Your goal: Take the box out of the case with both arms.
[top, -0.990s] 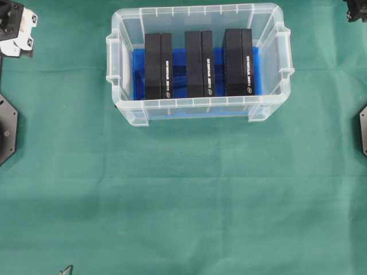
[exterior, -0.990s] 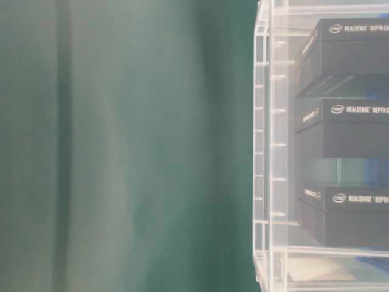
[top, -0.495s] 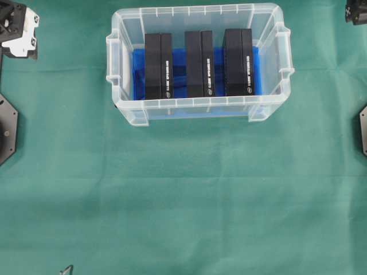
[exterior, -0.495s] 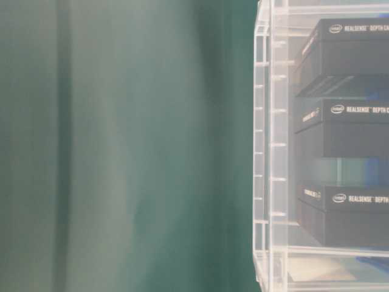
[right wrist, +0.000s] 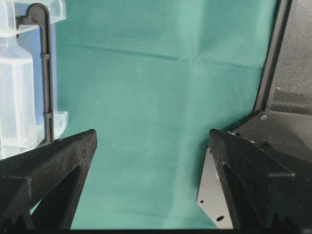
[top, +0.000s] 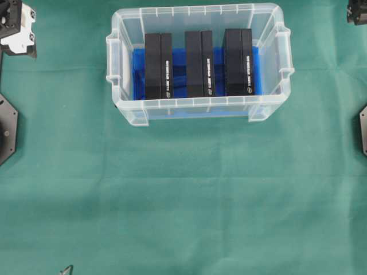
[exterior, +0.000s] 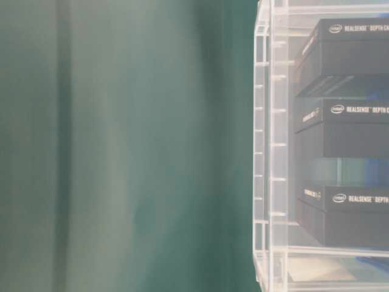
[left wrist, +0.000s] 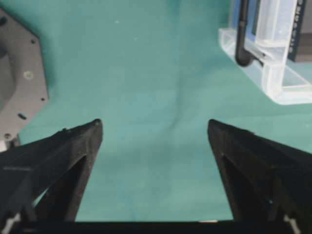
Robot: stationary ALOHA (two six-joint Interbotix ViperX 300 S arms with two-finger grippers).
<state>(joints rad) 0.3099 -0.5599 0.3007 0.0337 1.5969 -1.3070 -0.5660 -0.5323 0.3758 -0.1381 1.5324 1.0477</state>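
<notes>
The clear case point(top: 195, 103) stands at the far middle of the green cloth, lined with a blue sheet. Three black boxes point(top: 158, 66) point(top: 199, 63) point(top: 238, 62) stand side by side in it, printed labels showing through the wall in the table-level view point(exterior: 352, 128). My left gripper point(left wrist: 155, 127) is open over bare cloth, with a case corner point(left wrist: 273, 73) ahead on its right. It sits at the far left corner point(top: 16, 28), well away from the case. My right gripper point(right wrist: 152, 136) is open too, the case point(right wrist: 19, 73) on its left, and sits at the far right corner point(top: 358, 10).
Dark arm base plates sit at the left edge point(top: 7, 129) and right edge point(top: 363, 129); they also show near each gripper point(left wrist: 19, 83) point(right wrist: 287, 97). A small dark object point(top: 67, 269) lies at the near edge. Green cloth covers the table.
The left arm's black-and-white head has barely moved. The case and the boxes have not moved.
</notes>
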